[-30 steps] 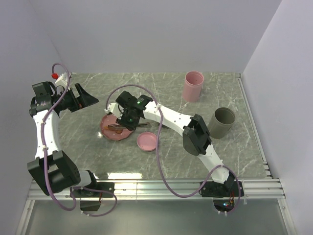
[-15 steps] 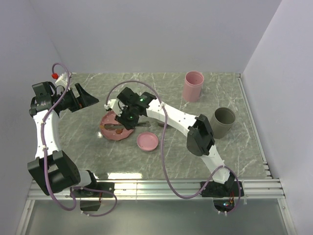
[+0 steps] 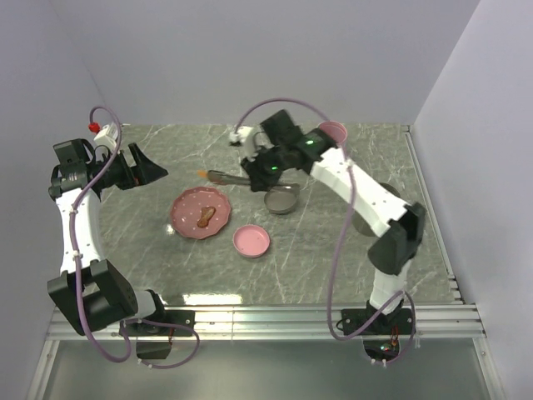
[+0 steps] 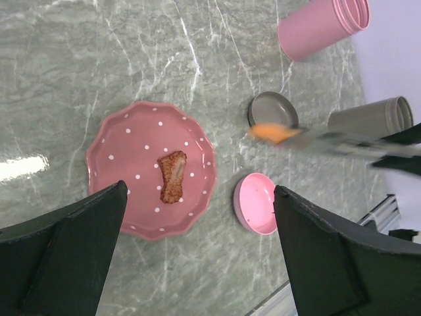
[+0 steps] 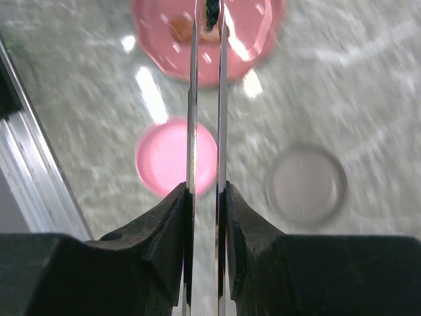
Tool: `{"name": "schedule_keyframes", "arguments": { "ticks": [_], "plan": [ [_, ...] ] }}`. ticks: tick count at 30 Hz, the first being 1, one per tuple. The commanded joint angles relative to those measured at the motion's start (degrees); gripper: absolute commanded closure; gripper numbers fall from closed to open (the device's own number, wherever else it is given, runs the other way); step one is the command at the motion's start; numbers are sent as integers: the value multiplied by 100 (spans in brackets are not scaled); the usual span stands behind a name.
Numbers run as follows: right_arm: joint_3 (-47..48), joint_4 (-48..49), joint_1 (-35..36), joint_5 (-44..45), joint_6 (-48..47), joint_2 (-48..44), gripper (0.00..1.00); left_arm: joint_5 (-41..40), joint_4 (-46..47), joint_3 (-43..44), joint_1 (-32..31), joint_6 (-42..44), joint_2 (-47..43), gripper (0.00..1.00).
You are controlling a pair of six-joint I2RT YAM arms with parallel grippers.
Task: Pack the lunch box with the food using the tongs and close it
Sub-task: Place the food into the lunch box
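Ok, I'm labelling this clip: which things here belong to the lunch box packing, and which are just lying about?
In the job: right tool, shut on the tongs; orange piece at their tip; brown piece on the pink plate.
Lying about, untouched: pink tub, grey tub, pink dish, grey dish (possibly lunch box parts); left tool, open.

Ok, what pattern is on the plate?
The plate is pink with small white dots, clearest in the left wrist view.
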Motion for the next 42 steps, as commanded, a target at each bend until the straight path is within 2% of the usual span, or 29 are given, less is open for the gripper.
{"name": "schedule_keyframes", "arguments": {
  "ticks": [1, 7, 10, 13, 19, 27, 34, 37, 42],
  "plan": [
    [-490, -161, -463, -261, -158, -758, 96, 86, -50, 216, 23, 470, -142, 1],
    [-1439, -364, -1271, -376, -342, -1918, 96, -98, 538, -100, -161, 391, -686, 1],
    [-2001, -302, -1692, -340, -448, -2664, 96, -274, 425, -22, -425, 540, -740, 1],
    [-2283, -478, -2036, -366, -553, -3061, 96, -450, 363, -12, -662, 619, -722, 1],
    [-2767, -1012, -3222, -358, -1054, -3712, 96, -793, 565, -118, -1180, 646, -731, 1],
    [-2969, -1936, -5505, -559, -2161, -4143, 96, -916, 811, -109, -1427, 514, -643, 1],
    [-2899, -2736, -7009, -665, -3102, -4284, 96, -890, 943, -180, -1463, 435, -669, 1],
    [-2873, -2825, -7424, -692, -3349, -4196, 96, -863, 996, -232, -1463, 391, -687, 1],
    [-2890, -2825, -7460, -595, -3402, -4187, 95, -907, 1013, -258, -1463, 373, -695, 1]
  ]
}}
